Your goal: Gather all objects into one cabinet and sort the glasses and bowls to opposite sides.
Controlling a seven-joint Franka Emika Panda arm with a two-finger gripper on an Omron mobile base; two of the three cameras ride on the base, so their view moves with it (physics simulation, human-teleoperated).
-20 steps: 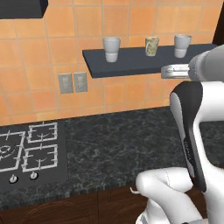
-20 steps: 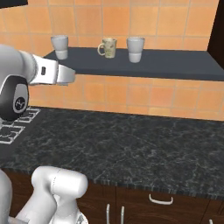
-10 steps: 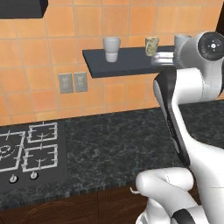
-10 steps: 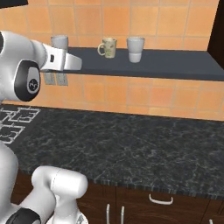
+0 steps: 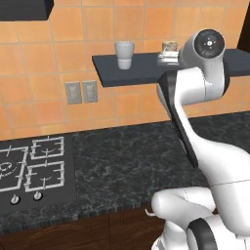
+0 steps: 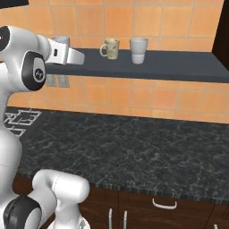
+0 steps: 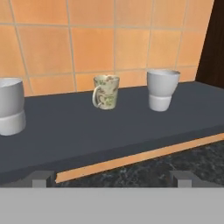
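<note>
Three cups noted standing upright and well apart in a row on the thin dark grey slab shelf (image 7: 109, 131), set against the orange tiled wall (image 6: 134, 18): a pale grey-white handleless cup (image 7: 11, 106) at the stove end, a cream speckled cup with a small handle (image 7: 106, 92) in the middle, a second pale grey-white handleless cup (image 7: 162, 89) toward the dark brown wood-grain cabinet (image 7: 214, 43). Placement judged provisional: all three sit outside the cabinet, so gathering not yet begun for them. Two-finger gripper (image 7: 111, 177) raised to shelf height, short of the shelf's front edge, jaws spread fully apart and holding nothing; both dark finger tips (image 7: 41, 177) visible low in the hand view with the cream speckled cup roughly centred between them. Pose judged a level approach for a side grasp on the middle cup. Handle faces the stove end; risk of a finger catching it. Black speckled stone counter (image 5: 136, 161) below bare beneath the shelf. Wooden bowl and red cup not located from this position.
</note>
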